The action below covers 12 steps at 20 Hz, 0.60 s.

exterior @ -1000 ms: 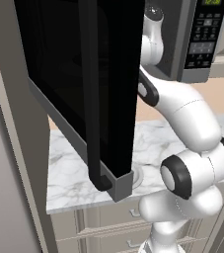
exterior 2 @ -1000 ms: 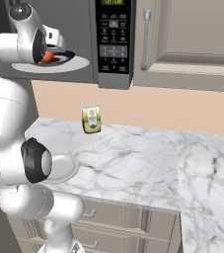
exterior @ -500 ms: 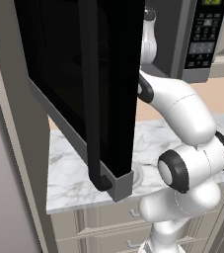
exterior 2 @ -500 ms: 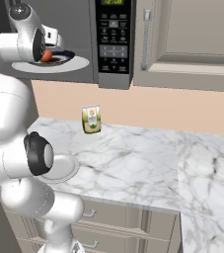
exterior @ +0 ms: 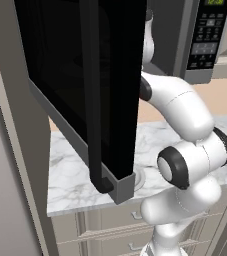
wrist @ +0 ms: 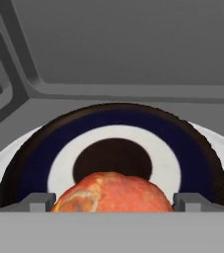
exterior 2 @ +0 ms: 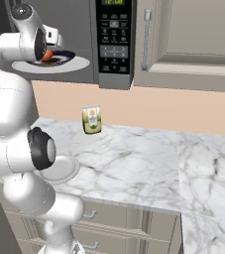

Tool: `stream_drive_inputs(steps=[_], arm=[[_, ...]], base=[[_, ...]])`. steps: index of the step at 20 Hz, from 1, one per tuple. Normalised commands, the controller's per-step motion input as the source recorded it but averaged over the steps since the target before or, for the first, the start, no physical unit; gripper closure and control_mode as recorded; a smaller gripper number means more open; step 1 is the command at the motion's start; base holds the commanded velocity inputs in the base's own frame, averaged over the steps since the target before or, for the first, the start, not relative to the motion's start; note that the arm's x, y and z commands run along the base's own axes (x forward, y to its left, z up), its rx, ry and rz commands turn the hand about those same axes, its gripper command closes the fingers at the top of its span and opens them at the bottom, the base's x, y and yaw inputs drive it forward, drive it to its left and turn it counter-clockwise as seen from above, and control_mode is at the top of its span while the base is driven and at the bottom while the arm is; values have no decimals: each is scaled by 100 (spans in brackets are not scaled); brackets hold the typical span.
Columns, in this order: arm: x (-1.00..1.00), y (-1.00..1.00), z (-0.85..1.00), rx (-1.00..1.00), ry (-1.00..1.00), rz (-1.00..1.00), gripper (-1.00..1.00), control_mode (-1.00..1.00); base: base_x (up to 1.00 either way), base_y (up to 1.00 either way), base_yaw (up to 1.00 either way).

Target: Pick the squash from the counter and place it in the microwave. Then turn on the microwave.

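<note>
The finger tips (wrist: 37,201) stood spread wide, one on either side of the squash (wrist: 111,191), and from where I stood both seemed to press on it; the gripper (wrist: 112,202) looked to be still holding it. The squash was held over a dark, blue-rimmed plate on the round turntable inside the microwave (exterior 2: 115,42), just in front of the plate's dark centre. From the right, I could catch a sliver of orange at the hand (exterior 2: 47,53), above the turntable's pale rim.

It looked a small, firm lump with a rough, mottled skin, light enough for two fingers and not likely to bruise. Being rounded, though, I judged it might roll on that smooth plate if nudged on the way out. If it had to be taken again, the widest part of its middle would be the place, fingers square across it.

The microwave door (exterior: 85,90) hung wide open over the counter (exterior 2: 134,158). Down there sat a white plate (exterior 2: 62,169) and a small carton (exterior 2: 91,119), well apart. Shutting the door and pressing the button panel (exterior 2: 113,39) were not yet done.
</note>
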Motion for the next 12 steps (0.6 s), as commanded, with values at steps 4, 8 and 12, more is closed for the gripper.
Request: stream_drive_inputs(steps=[4,8,12], arm=[[18,6,0,0,0,0,100,-100],[17,5,0,0,0,0,100,-100],[18,6,0,0,1,0,100,-100]], base=[[0,0,0],[0,0,0],[0,0,0]])
